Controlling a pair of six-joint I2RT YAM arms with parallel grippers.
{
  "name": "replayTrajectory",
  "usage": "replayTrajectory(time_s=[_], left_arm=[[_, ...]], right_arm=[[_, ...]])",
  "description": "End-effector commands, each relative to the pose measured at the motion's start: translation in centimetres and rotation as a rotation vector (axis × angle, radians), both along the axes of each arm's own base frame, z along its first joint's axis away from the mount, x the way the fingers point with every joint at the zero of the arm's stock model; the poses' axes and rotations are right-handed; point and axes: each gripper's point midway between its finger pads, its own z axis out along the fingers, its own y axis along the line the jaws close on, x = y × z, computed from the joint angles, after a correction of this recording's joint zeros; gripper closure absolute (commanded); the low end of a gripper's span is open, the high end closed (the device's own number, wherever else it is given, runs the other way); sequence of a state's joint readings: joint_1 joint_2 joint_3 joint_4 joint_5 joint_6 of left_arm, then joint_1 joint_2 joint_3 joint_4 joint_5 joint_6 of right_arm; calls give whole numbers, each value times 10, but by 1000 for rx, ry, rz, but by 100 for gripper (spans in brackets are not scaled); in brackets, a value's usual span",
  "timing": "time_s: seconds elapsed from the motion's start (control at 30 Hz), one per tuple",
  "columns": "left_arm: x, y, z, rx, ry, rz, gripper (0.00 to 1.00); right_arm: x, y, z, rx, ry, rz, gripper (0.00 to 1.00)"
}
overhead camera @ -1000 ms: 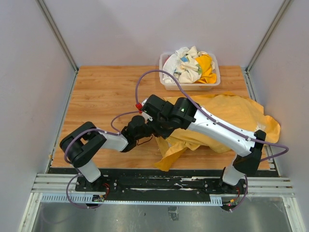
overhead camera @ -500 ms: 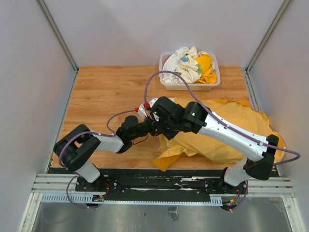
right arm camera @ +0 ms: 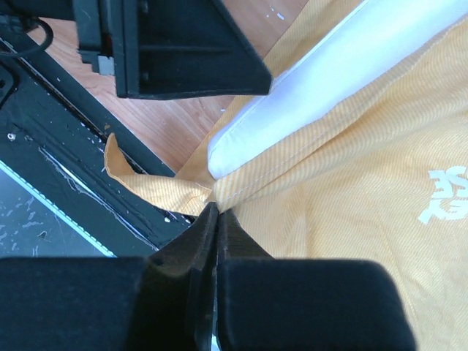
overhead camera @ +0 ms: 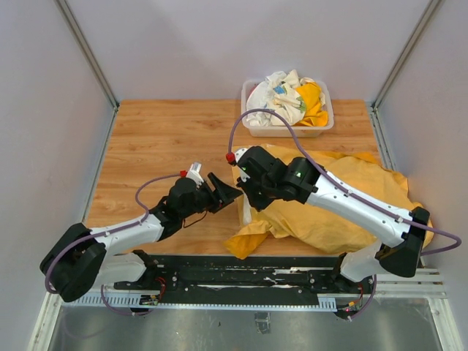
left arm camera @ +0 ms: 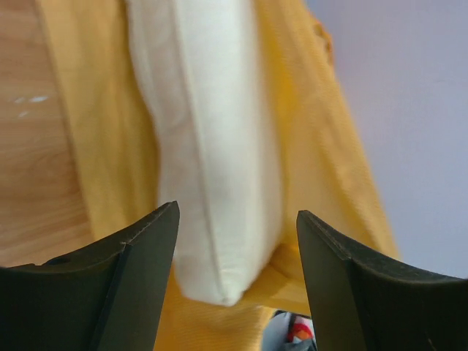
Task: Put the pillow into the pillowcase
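- The pillowcase, orange-yellow, lies crumpled on the right half of the wooden desk, with one corner drooping toward the desk's near edge.
- The pillow, cream-white, sits inside the pillowcase's left-hand opening. One rounded end pokes out, with yellow cloth on both sides of it.
- The left claw is spread wide and holds nothing. It is just beside the pillowcase's left edge, and its fingers point at the exposed pillow end.
- The right claw is pinched tight on the pillowcase hem at the opening, just below the pillow's end.
- White lettering shows on the pillowcase near the right claw.
- Beyond the pillowcase's far edge, a clear plastic bin holds bunched white and yellow cloths.
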State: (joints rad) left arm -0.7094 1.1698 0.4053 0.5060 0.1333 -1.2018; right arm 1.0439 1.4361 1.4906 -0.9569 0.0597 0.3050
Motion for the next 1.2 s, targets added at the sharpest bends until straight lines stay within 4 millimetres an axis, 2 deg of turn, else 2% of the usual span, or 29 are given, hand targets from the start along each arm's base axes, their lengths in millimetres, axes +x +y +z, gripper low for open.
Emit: replayTrajectory(time_s=[0.0,0.2,0.3,0.47,0.57,0.8,0.83,1.0,1.07,1.17], left_arm=[[-19,20,-60,159,171,0,30],[-42,28,-90,160,313,-31,30],[-52,25,-97,115,362,-54,30],[-61,20,-106,33,431,-65,30],[-63,9,-107,-24,464,-89,29],[-65,-34,-93,-231,522,-188,26],[-62,-38,-85,-283,514,-190,25],[-46,-37,-75,-480,510,-140,18],[-42,-39,-83,-502,534,-133,18],[-37,-41,-92,-475,521,-121,23]], right_arm=[[10,3,16,77,-39,-22,99],[25,-7,16,72,-57,-47,99],[32,-13,25,78,-82,-55,99],[40,-20,54,94,-145,-68,99],[41,-20,74,130,-170,-70,99],[43,-24,102,144,-204,-85,99],[43,-24,104,145,-205,-86,99],[38,-29,107,149,-191,-93,99],[35,-31,104,149,-183,-99,99],[32,-34,97,140,-169,-108,99]])
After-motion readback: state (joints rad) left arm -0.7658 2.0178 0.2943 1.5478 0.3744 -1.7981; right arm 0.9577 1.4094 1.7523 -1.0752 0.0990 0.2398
